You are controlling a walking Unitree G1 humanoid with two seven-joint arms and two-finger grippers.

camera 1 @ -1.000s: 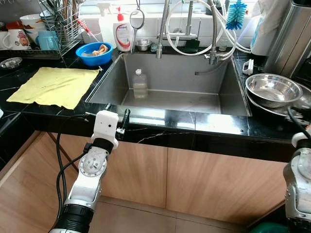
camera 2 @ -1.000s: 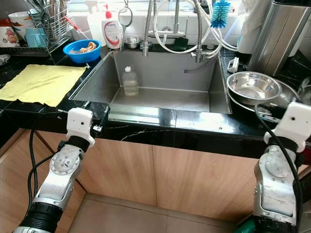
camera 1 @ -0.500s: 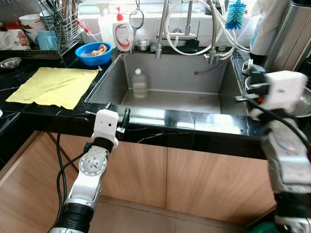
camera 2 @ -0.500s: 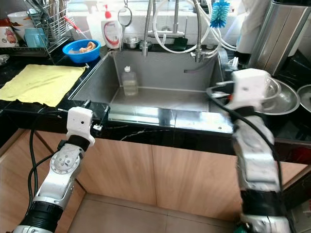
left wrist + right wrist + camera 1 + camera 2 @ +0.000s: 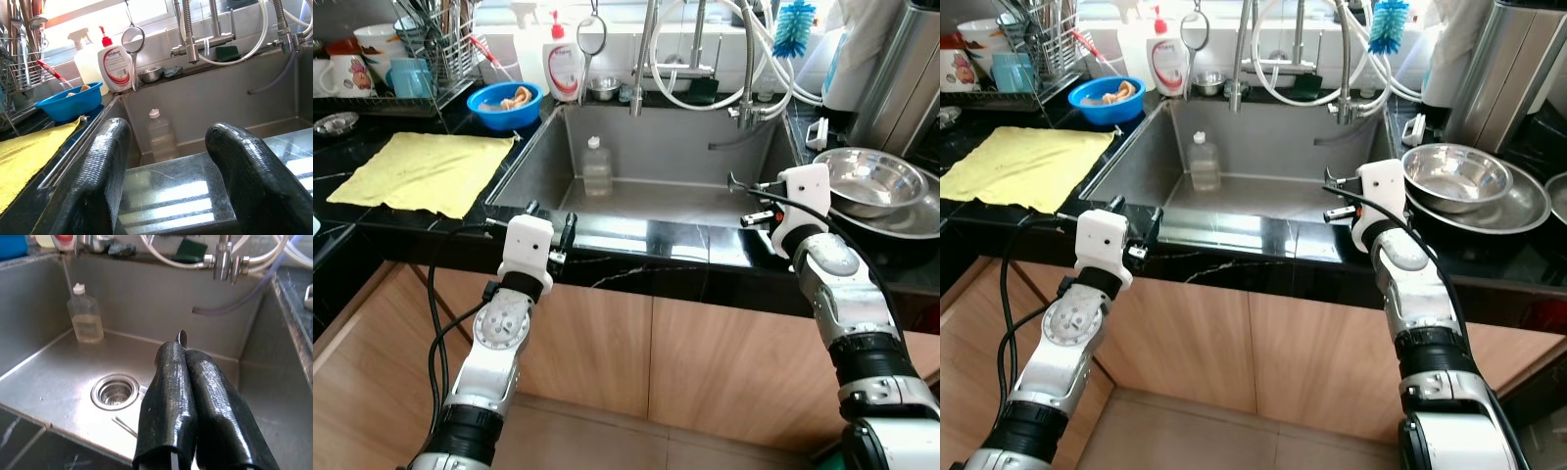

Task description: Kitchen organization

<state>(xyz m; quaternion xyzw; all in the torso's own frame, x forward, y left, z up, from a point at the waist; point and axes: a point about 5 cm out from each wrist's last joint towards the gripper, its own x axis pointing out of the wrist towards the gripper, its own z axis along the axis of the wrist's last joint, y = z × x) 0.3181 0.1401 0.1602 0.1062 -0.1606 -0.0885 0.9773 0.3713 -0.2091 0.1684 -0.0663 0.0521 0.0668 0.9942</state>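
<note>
R end effector (image 5: 188, 382) is pinched shut on a thin spoon-like utensil (image 5: 181, 337) over the sink (image 5: 666, 201), prob to drop it there; L end effector (image 5: 168, 171) hovers wide open & empty at the desk (image 5: 636, 240) edge.

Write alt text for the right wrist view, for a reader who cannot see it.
The right gripper, black fingers pressed together on a thin metal utensil, is above a steel sink. Below it lie the round drain strainer and a thin metal stick; a clear plastic bottle stands against the back wall.
</note>
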